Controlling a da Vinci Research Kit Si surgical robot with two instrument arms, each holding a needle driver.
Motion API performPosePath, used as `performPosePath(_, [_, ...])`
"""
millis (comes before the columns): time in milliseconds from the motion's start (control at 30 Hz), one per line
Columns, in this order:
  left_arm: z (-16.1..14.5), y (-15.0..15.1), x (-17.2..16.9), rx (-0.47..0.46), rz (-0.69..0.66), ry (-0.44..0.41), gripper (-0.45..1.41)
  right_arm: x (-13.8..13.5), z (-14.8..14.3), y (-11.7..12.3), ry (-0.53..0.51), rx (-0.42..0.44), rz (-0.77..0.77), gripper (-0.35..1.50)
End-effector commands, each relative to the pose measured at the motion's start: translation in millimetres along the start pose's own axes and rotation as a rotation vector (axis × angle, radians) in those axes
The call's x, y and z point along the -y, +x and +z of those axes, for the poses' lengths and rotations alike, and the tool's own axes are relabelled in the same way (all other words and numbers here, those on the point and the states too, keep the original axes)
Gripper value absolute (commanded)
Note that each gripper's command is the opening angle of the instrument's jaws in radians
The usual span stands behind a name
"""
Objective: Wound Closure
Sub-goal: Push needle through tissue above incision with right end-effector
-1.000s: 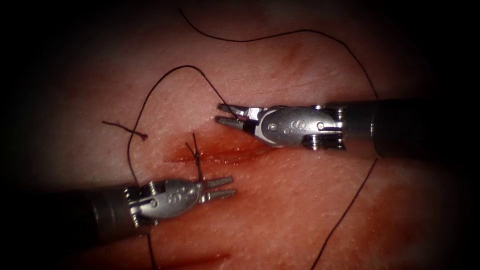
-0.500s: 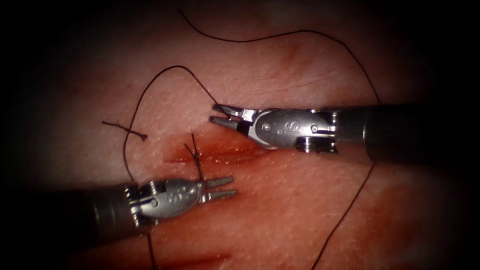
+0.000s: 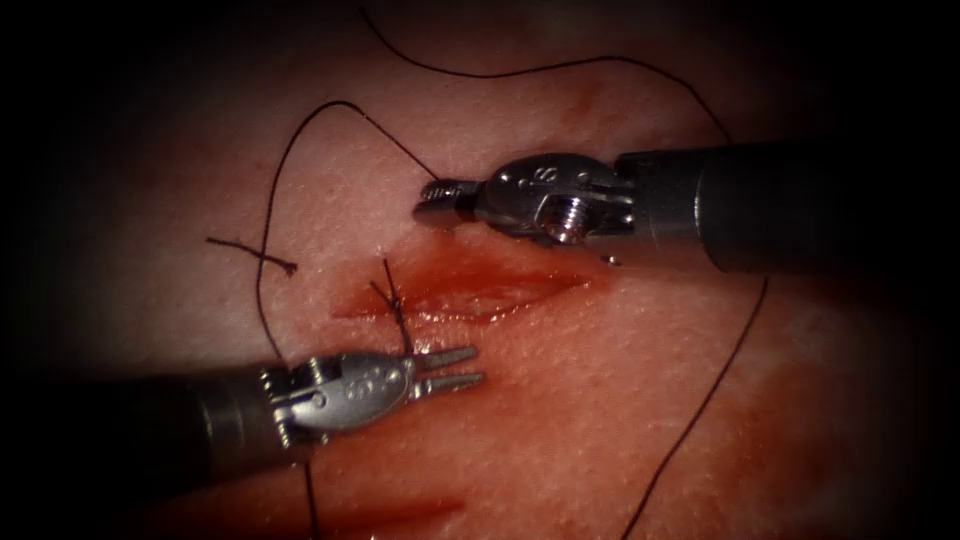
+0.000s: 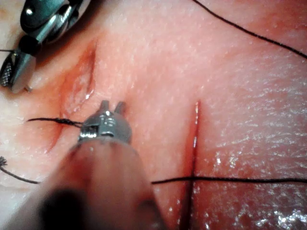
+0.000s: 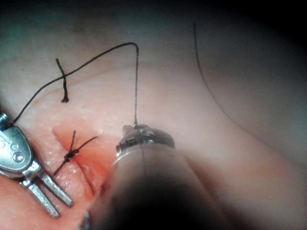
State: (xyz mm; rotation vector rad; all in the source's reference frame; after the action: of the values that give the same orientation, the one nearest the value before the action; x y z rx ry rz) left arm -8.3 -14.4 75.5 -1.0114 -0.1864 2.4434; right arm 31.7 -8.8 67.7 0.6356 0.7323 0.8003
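Note:
The cut (image 3: 480, 295) in the tissue (image 3: 600, 420) lies crosswise and wet with red fluid. A tied stitch knot (image 3: 398, 318) with short tails sits at its left end. My right tool (image 3: 428, 199) is just above the cut with its jaws shut on the needle, whose dark thread (image 3: 300, 135) arcs up and left, then runs down behind my left tool. The right wrist view has the thread (image 5: 136, 86) rising straight from those jaws (image 5: 139, 129). My left tool (image 3: 474, 366) lies below the knot, jaws open and holding nothing, as the left wrist view (image 4: 112, 106) confirms.
A loose cut end of thread (image 3: 250, 255) lies left of the cut. More thread (image 3: 700, 400) sweeps around behind the right tool's shaft and down the right side. A second shallow red cut (image 3: 400, 515) lies near the lower edge, also in the left wrist view (image 4: 194, 143).
My right tool rolled its wrist, rose a little and kept the needle in its jaws, whose thread was lifted with it. My left tool shifted slightly right, still open.

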Motion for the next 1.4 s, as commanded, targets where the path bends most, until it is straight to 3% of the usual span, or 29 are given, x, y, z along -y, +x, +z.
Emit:
performPosePath(33, [0.8,-0.3,-0.2,0.004,0.002,-0.003,0.01,-1.0,0.4,1.0,0.027,0.001,0.029,-0.35])
performPosePath(233, [0.8,-0.5,-0.7,0.000,-0.003,-0.005,0.01,-1.3,-0.6,1.5,0.057,0.002,0.098,-0.35])
performPosePath(367, [0.6,-0.4,-1.1,-0.001,-0.008,-0.007,0.01,0.0,-1.5,1.9,0.011,-0.118,-0.032,-0.35])
performPosePath(533, [0.6,-0.6,-1.4,-0.003,-0.006,-0.008,0.01,2.4,-2.4,2.1,-0.141,-0.249,-0.237,-0.35])
performPosePath(700, [0.8,-1.2,-2.2,-0.005,-0.010,-0.015,0.02,4.3,-2.9,1.4,-0.264,-0.371,-0.345,-0.35])
performPosePath(967, [0.5,-1.6,-3.1,0.002,-0.015,-0.020,0.02,3.3,-6.6,1.7,-0.469,-0.511,-0.384,-0.35])
performPosePath(1200, [0.5,-1.2,-3.6,0.000,-0.017,-0.023,0.02,3.5,-6.7,1.0,-0.557,-0.572,-0.403,-0.35])
performPosePath(1400, [0.3,-1.2,-3.8,0.000,-0.017,-0.023,0.02,2.9,-7.6,2.5,-0.627,-0.584,-0.411,-0.35])
